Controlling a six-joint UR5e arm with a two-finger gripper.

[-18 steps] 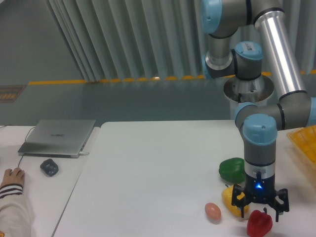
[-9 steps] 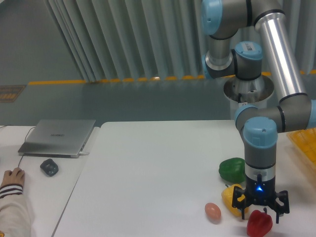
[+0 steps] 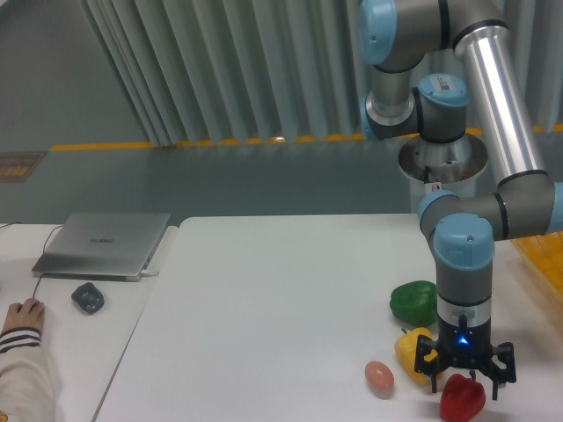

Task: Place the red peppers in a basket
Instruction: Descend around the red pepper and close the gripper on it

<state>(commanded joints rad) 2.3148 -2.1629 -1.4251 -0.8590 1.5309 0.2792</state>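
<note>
The red pepper (image 3: 462, 398) sits at the table's front right edge, glossy, with a dark stem on top. My gripper (image 3: 464, 380) hangs straight above it, open, its black fingers spread to either side of the pepper's top, not closed on it. The yellow-orange basket (image 3: 543, 264) shows only partly at the right edge, behind the arm.
A yellow pepper (image 3: 409, 354) lies just left of the gripper, a green pepper (image 3: 413, 301) behind it, and a pinkish egg-shaped object (image 3: 379, 377) further left. A laptop (image 3: 104, 243), a black mouse (image 3: 88, 297) and a person's hand (image 3: 19, 315) are at the far left.
The gripper has lowered slightly toward the red pepper, staying open. The pepper has not moved.
</note>
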